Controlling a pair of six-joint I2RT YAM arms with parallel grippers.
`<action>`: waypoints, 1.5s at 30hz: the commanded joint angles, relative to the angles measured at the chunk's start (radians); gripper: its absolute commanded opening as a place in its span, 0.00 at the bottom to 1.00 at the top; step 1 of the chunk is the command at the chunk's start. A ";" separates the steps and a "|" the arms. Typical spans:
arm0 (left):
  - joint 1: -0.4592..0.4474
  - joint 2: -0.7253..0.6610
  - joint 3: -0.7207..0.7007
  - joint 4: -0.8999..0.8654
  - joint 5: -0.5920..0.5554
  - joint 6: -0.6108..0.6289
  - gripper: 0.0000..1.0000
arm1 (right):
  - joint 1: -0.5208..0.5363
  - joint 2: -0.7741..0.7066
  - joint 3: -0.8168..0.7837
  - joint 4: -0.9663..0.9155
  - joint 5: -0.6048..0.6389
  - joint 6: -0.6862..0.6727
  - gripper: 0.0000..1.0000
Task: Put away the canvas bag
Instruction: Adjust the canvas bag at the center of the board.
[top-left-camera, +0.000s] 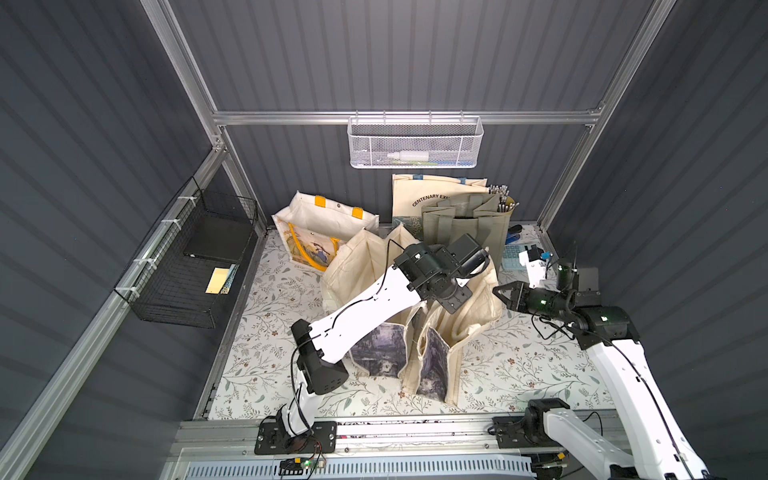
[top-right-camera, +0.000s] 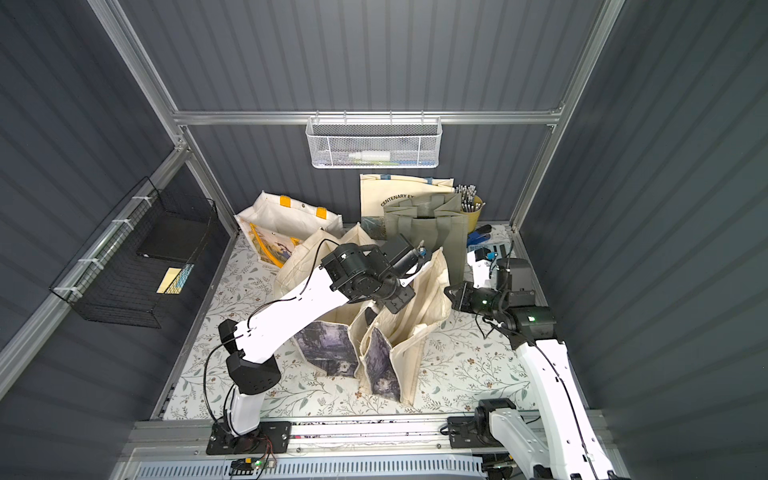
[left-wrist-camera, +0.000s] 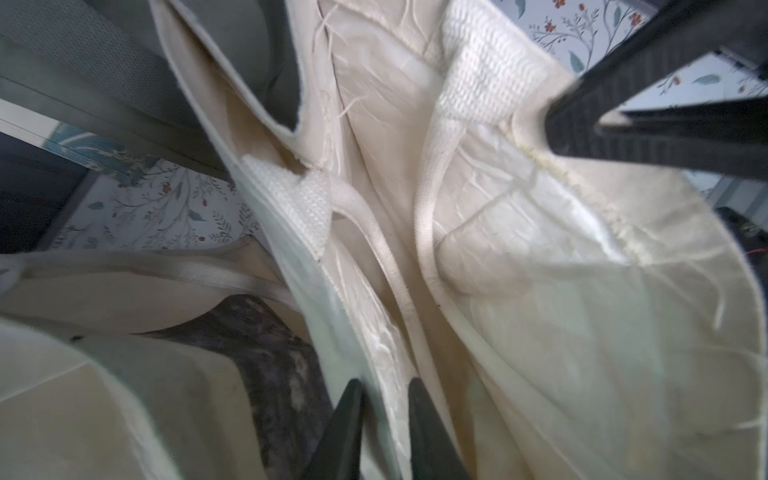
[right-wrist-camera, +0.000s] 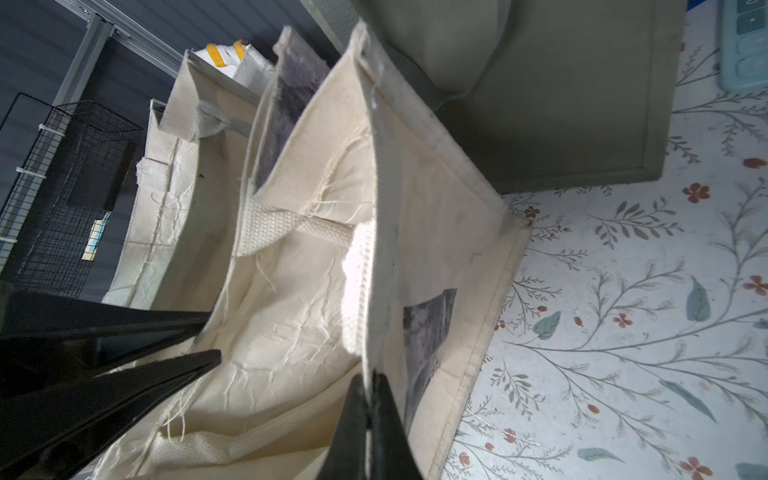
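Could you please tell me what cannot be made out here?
- Left claw: hidden under its own wrist in both top views; wrist view too close to show whether it pinches the canvas bag.
- Bag's floor: hidden by its folds in every view.
- Lettered tote, top views: print cut off by grey bag.

We see the canvas bag (top-left-camera: 473, 307) standing upright near the middle of the surface (top-left-camera: 519, 365), its mouth open toward the top. It is cream, unbleached cloth, with frayed threads along the seams and wrinkled inner walls. Its sides are creased inward in deep folds, so the body slumps instead of holding a square shape. Dark grey-violet printed panels (top-left-camera: 376, 353) sit low on the walls that face 6 o'clock. Ribbed white webbing handles (right-wrist-camera: 282, 224) are stitched inside the rim and lie within the mouth. We cannot tell whether all the folds belong to one bag or two.
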 joint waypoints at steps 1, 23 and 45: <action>0.002 0.022 0.028 0.028 0.062 0.019 0.11 | 0.006 -0.032 -0.006 0.027 -0.006 0.063 0.00; -0.013 0.067 0.091 0.071 0.128 0.071 0.59 | 0.006 -0.360 -0.129 -0.094 0.334 0.401 0.00; -0.039 0.180 0.142 0.154 0.178 0.138 0.00 | 0.007 -0.482 -0.136 -0.161 0.407 0.577 0.00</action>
